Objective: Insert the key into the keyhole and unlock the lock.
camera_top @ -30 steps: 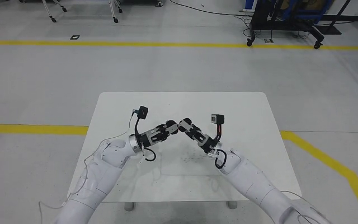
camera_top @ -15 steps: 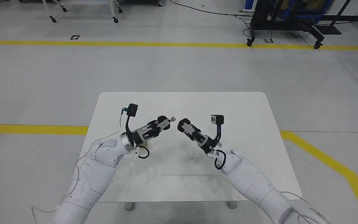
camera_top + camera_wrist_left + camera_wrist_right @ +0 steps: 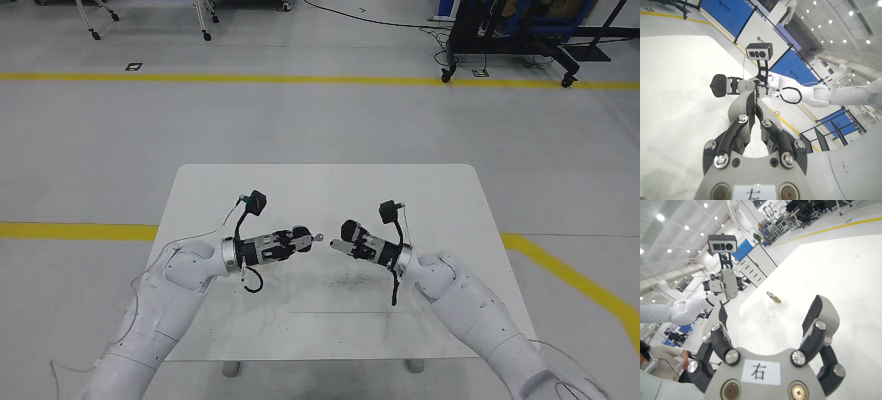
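Holding the right gripper (image 3: pixel 769 303) spread wide, raised above the padlock (image 3: pixel 774 297) lying on the white table (image 3: pixel 829 266); pinching the left gripper (image 3: pixel 755 94) shut on the key (image 3: pixel 318 238), also raised near the padlock; angling both forearms inward, tips facing.

You're looking at a white surface (image 3: pixel 430 190) with rounded corners. One thing lies directly on it: a small brass lock (image 3: pixel 773 297), flat on its side, silver shackle out. Faint grey scuff marks (image 3: pixel 340 283) smudge the surface near its middle.
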`<state>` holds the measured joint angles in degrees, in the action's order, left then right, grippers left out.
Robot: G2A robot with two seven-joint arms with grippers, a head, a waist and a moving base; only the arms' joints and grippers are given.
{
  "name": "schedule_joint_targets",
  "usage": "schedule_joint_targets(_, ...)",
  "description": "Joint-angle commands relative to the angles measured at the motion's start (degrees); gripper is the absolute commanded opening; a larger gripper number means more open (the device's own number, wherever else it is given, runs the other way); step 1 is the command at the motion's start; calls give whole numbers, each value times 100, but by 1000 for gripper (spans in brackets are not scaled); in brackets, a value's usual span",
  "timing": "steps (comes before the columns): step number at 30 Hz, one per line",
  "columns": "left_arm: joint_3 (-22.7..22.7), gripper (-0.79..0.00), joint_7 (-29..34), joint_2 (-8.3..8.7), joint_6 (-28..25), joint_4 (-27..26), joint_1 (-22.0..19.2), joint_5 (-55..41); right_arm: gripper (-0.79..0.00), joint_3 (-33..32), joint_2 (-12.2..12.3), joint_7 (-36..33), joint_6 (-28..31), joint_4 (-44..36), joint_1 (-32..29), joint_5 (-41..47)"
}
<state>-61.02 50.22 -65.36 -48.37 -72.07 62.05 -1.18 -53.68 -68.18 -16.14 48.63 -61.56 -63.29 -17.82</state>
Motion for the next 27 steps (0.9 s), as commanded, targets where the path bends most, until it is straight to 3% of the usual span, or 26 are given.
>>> schedule_joint_targets(1,89,-785,217,7,-7,2,-48,32,0,-199,99,-272,-44,-327,-186,-18)
schedule_joint_targets(3,163,-785,337,12,4,4,-91,120,-58,-296,176,-654,68,-635,-363,196)
schedule_joint_targets(4,188,-785,355,13,10,4,-112,162,-197,-324,205,-855,124,-739,-426,386)
schedule_joint_targets(6,248,-785,357,11,33,8,-134,228,-286,-333,253,-1299,141,-884,-480,705)
schedule_joint_targets(8,294,-785,341,10,39,20,-155,262,-249,-319,281,-1619,117,-976,-496,950)
schedule_joint_targets(13,398,-785,371,15,10,37,-202,281,-394,-242,288,-1921,-90,-991,-405,1081)
schedule_joint_targets(27,631,-785,412,27,70,130,-335,230,-508,-28,273,-2438,20,-775,-204,1711)
